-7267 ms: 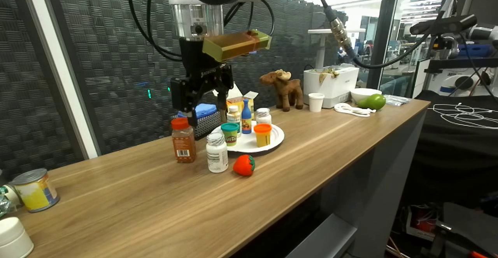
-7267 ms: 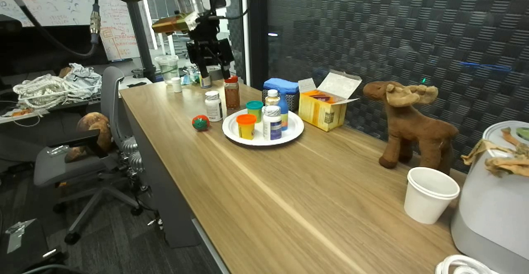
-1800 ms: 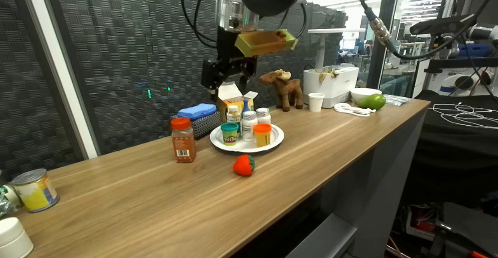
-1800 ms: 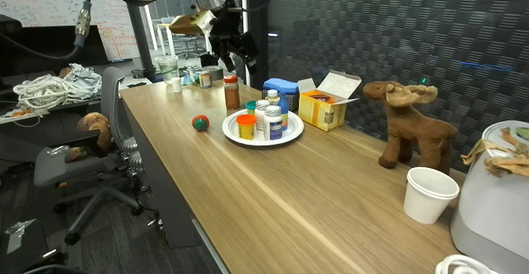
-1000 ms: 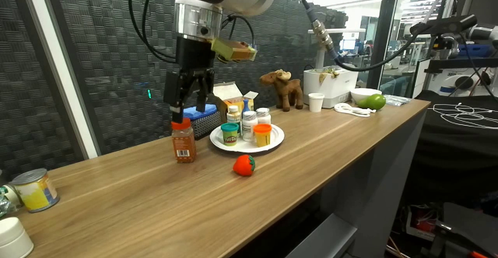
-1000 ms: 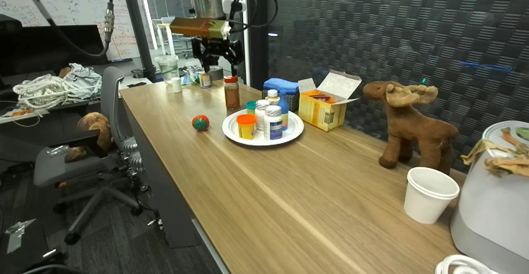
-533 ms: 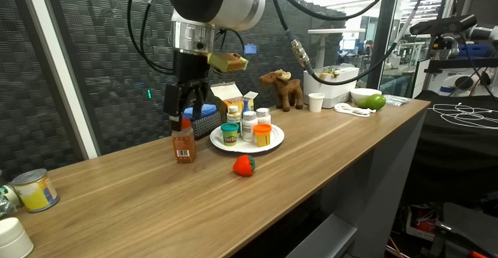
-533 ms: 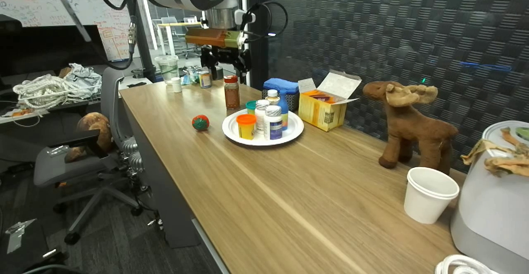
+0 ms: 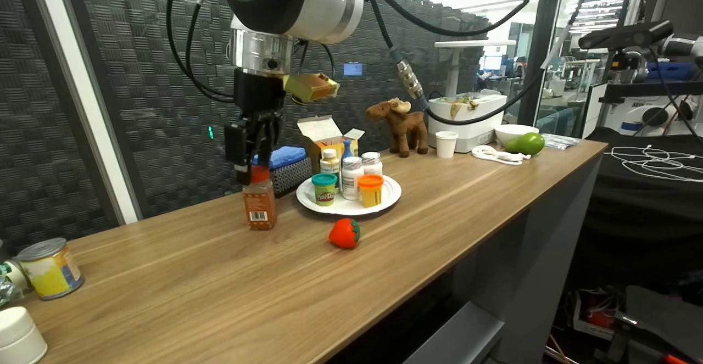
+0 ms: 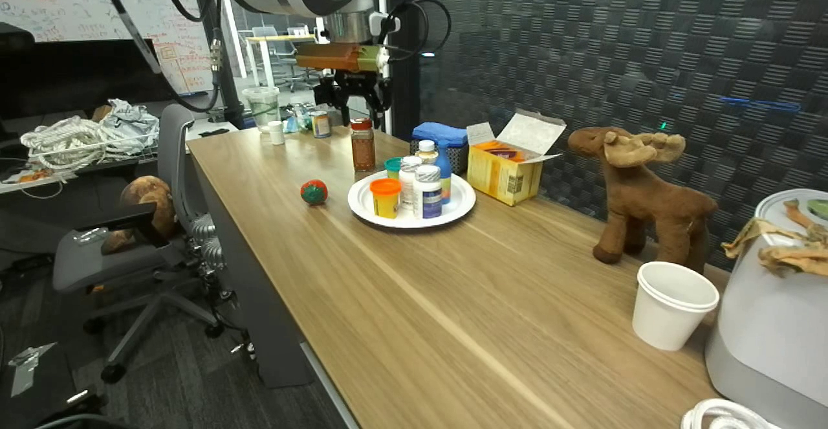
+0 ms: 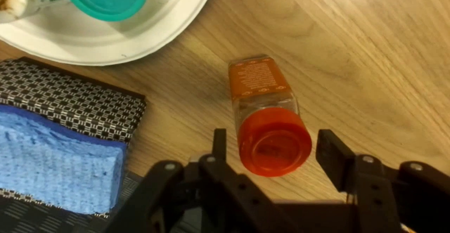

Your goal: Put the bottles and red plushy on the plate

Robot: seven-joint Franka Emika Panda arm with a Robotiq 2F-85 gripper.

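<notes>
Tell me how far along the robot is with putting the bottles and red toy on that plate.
Done so far, it seems: four bottles and two tubs stand on the plate.
In hand: the open gripper straddles the red-capped bottle, gaps showing on both sides in the wrist view, so no grip yet.
Left: carrying that bottle over, then probably the red toy, which lies on the table beside the plate.

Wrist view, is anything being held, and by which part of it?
Nothing is held: the fingers straddle the red cap of the orange-labelled bottle, with a gap showing on each side.
</notes>
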